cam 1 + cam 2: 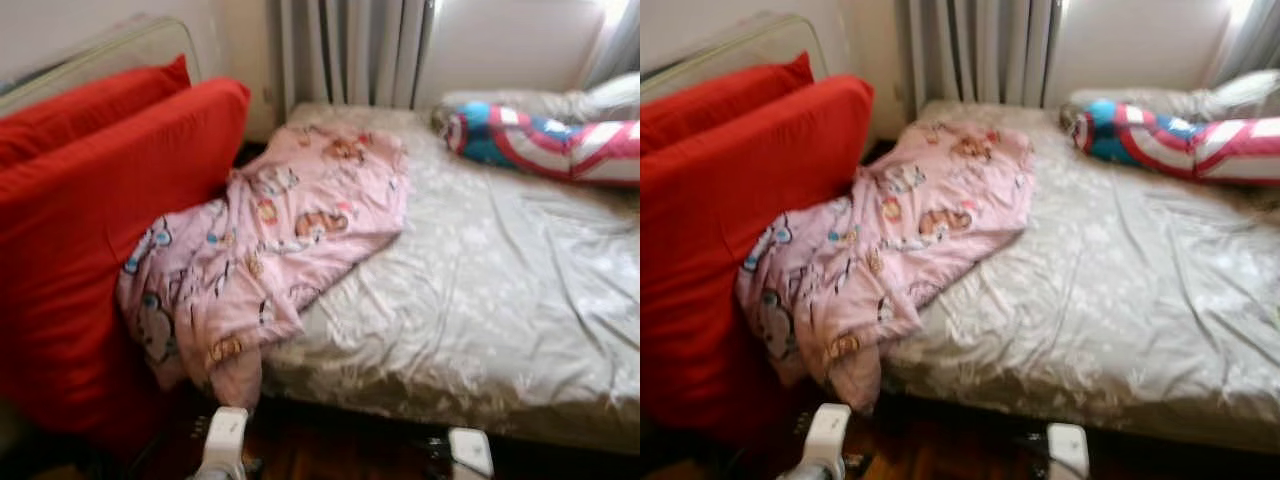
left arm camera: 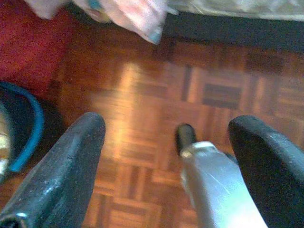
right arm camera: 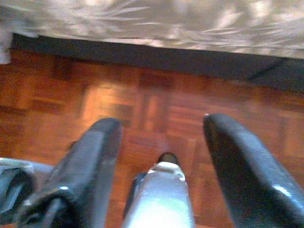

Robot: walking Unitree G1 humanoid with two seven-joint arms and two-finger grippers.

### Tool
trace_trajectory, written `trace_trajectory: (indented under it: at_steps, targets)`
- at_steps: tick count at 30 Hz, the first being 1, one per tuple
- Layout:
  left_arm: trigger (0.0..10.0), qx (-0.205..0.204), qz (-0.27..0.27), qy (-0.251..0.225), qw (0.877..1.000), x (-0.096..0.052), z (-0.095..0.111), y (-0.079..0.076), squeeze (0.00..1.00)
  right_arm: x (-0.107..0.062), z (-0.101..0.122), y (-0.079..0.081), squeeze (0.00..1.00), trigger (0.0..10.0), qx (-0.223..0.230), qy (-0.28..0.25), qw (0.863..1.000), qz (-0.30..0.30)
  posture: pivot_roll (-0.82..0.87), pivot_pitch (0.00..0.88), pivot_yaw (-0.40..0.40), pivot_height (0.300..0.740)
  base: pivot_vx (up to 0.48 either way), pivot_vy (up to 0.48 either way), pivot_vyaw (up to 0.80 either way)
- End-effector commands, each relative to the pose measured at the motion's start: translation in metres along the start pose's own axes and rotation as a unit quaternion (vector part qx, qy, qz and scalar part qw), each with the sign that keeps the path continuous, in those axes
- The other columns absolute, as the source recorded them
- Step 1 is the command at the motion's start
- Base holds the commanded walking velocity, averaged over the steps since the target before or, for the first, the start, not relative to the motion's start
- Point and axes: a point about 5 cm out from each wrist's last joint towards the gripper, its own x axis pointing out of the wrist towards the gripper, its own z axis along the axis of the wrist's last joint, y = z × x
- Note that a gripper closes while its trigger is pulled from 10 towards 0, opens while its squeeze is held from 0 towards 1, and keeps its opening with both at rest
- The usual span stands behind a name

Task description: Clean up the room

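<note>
Pink cartoon-print blanket (image 1: pixel 262 255) is the obvious tidy-up target: crumpled on the near-left corner of the bed (image 1: pixel 480 300), one end slumped over the edge toward the floor, its left side pressed against the red cushions (image 1: pixel 90 230).

Nearest: both arms low, hanging over the wood parquet floor (image 2: pixel 156 95) just short of the bed edge. Left gripper (image 2: pixel 166 142) fingers spread apart, nothing between them, pointing at bare floor; blanket's drooping corner and a bit of red cushion sit beyond it. Right gripper (image 3: pixel 161 142) also spread wide and empty, facing the dark gap under the bed and the grey sheet edge. Arm tops show at the bottom of the head views.

Middle: grey patterned sheet wrinkled but bare across the right half. Blanket runs diagonally from the hanging corner up toward the head of the bed.

Far: red-white-blue striped pillow (image 1: pixel 545 140) at the far right by the wall, grey curtains (image 1: pixel 350 50) behind the bed.

Step in hand, judged: approach and reach for the blanket, not yet begun. To do well: raise both arms above mattress height first, take the hanging end with the left gripper and a fold further up with the right, pinch deep into the cloth so it doesn't slip, lift clear of the cushions before spreading or folding. Frames blurred; fine folds hard to tell.
</note>
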Motion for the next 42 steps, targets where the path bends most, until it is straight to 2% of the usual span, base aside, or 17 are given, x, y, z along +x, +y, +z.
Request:
trace_trajectory:
  at_steps: [1, 8, 12, 34, 42]
  targets:
    - [10.0, 0.001, -0.008, 0.004, 1.0, 0.0003, -0.0003, -0.0071, 0.0, -0.0017, -0.0047, -0.01, 0.0, 10.0, 0.001, 0.009, 1.0, -0.013, -0.02, 0.004, 0.027, 0.74, 0.0, 0.412, 0.0]
    - [10.0, -0.004, -0.004, 0.003, 1.0, 0.0004, 0.0006, -0.0069, 0.0, -0.0015, -0.0038, -0.0099, 0.0, 10.0, 0.001, 0.008, 1.0, -0.012, -0.02, 0.015, 0.026, 0.74, 0.0, 0.406, 0.0]
    - [10.0, 0.007, -0.009, 0.0, 1.0, 0.0006, 0.0018, -0.0071, 0.0, -0.0014, -0.0035, -0.0099, 0.0, 10.0, 0.001, 0.008, 1.0, -0.011, -0.02, 0.016, 0.026, 0.74, 0.0, 0.0, 0.0]
    - [10.0, -0.002, -0.011, 0.0, 1.0, 0.0006, 0.0019, -0.0073, 0.0, -0.0012, -0.0024, -0.009, 0.0, 10.0, -0.014, 0.008, 1.0, -0.004, -0.02, 0.023, 0.026, 0.74, 0.0, 0.0, 0.0]
    - [10.0, -0.001, -0.013, 0.0, 1.0, 0.0005, 0.0016, -0.0071, 0.0, -0.0011, -0.0016, -0.0087, 0.0, 10.0, -0.02, 0.004, 1.0, -0.001, -0.02, 0.021, 0.026, 0.74, 0.0, 0.0, -0.25]
